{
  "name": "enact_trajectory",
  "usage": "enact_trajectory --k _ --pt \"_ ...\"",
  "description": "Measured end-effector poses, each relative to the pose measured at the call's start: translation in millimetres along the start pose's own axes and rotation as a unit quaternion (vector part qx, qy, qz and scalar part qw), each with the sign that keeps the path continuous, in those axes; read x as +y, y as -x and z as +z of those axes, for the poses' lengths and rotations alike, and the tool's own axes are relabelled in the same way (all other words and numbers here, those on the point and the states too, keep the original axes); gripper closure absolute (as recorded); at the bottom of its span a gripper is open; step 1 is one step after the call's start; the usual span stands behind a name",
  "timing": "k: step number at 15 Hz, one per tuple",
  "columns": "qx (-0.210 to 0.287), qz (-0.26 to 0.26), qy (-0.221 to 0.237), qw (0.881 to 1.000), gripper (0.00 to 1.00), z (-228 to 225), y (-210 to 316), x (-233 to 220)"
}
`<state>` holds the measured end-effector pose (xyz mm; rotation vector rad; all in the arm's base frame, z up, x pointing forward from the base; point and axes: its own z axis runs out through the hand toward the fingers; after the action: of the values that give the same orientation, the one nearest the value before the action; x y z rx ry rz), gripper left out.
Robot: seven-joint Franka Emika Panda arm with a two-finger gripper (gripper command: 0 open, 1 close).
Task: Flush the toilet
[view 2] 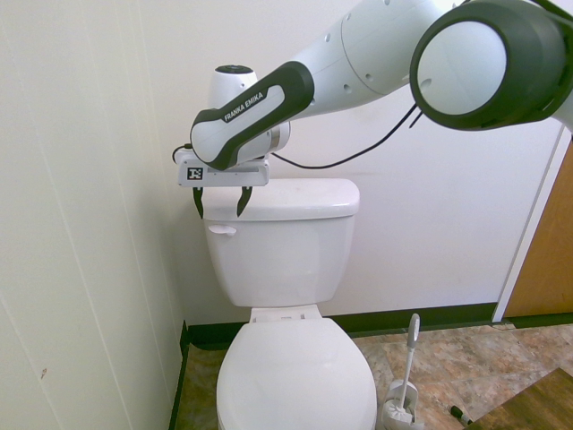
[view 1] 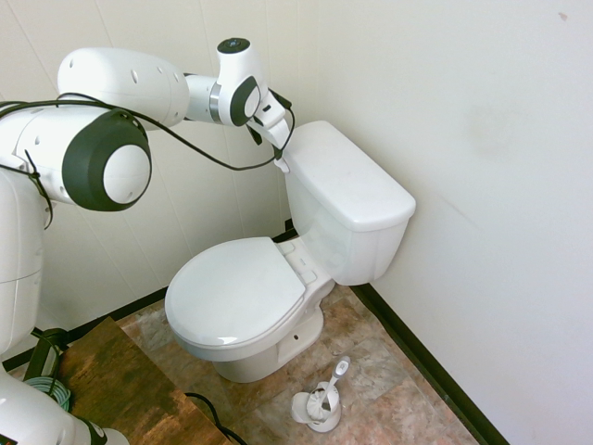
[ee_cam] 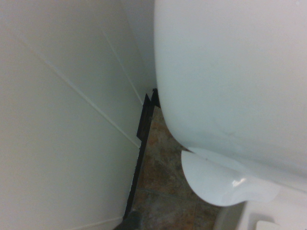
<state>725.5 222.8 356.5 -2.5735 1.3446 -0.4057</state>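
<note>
White panelled walls, mottled brown floor. I see gripper (view 2: pixel 220 204) open, dark fingers spread, pointing down. Toilet (view 2: pixel 286 269) glossy white porcelain; boxy tank just below gripper, small lever (view 2: pixel 221 230) under fingertips, oval lid shut. Brush (view 1: pixel 332 382) upright in holder (view 1: pixel 317 408), well below.

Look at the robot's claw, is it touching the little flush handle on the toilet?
Apart. In the second exterior view the open gripper hangs just above the flush lever, with a strip of white tank showing between fingertips and lever.
</note>
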Motion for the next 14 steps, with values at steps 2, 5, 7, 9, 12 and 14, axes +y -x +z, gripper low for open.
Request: enact_trajectory --k 2,5,7,9,12,14 --pt "0.002 0.005 0.002 1.0 1.0 5.3 -4.4 -4.4" --pt "0.004 0.011 -0.002 1.0 1.0 10.8 -5.8 -11.2" --pt "0.006 0.014 -0.005 1.0 1.0 13.5 -8.5 -14.1" --pt "0.005 0.016 -0.006 1.0 1.0 14.9 -9.6 -16.3" --pt "0.005 0.019 -0.009 1.0 1.0 16.0 -10.7 -18.4" --pt "0.004 0.022 -0.01 1.0 1.0 18.1 -11.2 -19.1"
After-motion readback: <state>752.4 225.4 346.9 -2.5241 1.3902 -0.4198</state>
